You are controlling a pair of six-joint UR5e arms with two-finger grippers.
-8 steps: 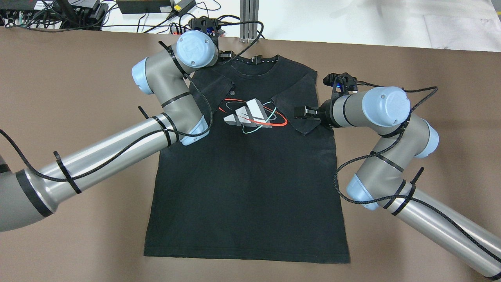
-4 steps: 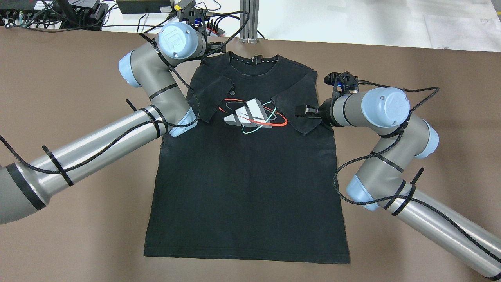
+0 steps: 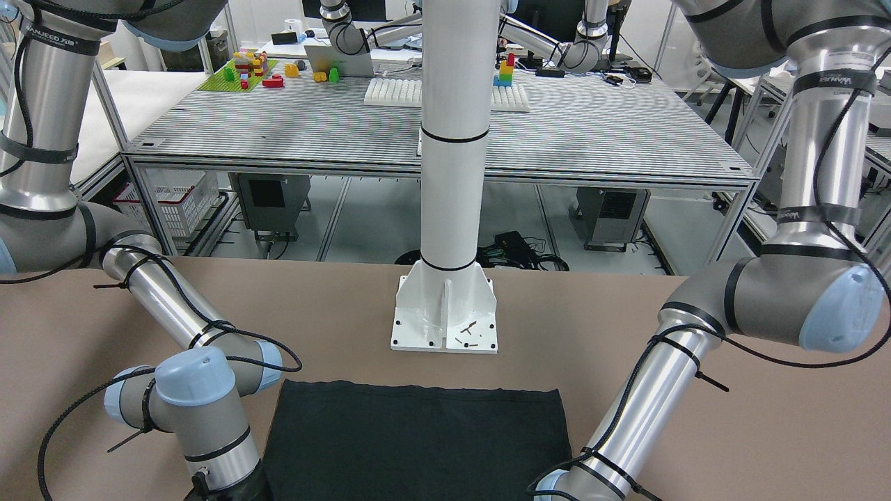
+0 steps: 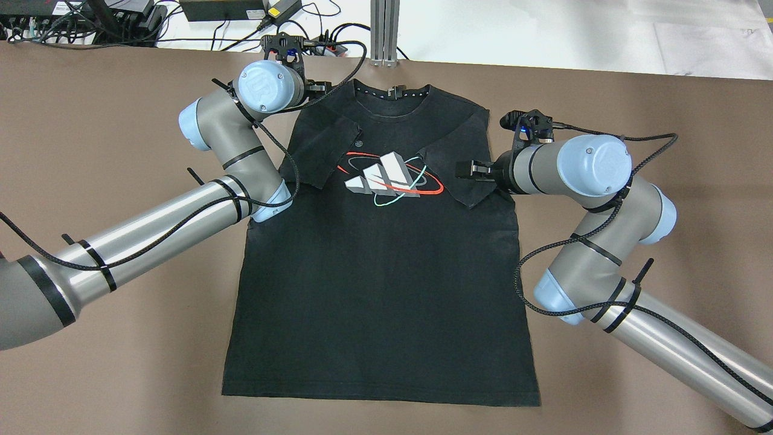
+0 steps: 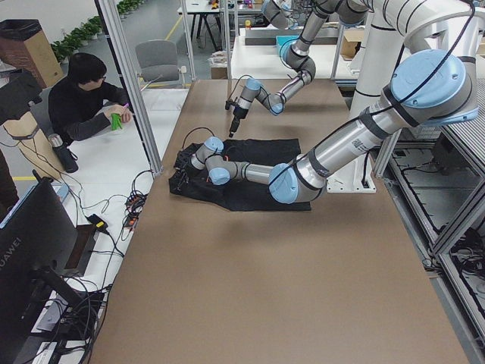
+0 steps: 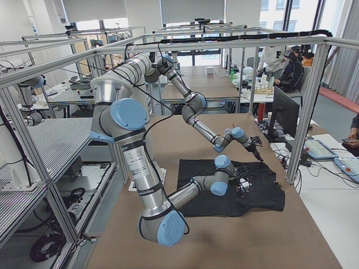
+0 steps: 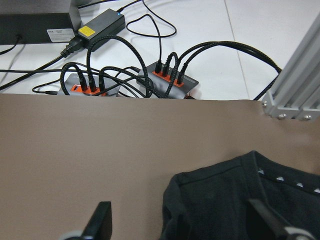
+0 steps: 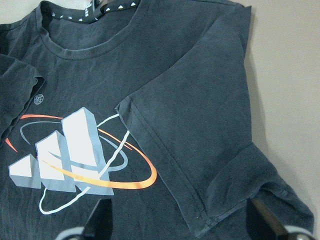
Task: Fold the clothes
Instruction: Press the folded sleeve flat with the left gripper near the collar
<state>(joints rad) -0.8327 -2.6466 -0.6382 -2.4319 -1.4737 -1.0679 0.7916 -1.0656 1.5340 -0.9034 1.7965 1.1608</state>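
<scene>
Left end effector (image 7: 182, 227), fingers apart, at the far-left shoulder of the black T-shirt (image 4: 380, 272) spread on the brown surface (image 4: 121, 139); right end effector (image 4: 470, 170), also apart, over its folded-in right sleeve.

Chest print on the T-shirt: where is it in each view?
Overhead: chest print upper middle.
Front-facing: not in it; only the T-shirt's plain hem end shows.
Exterior left: too small to tell.
Exterior right: too small to tell.
Left wrist: not in it.
Right wrist: chest print lower left.
Shared landmark: collar, in overhead and both wrist views.
</scene>
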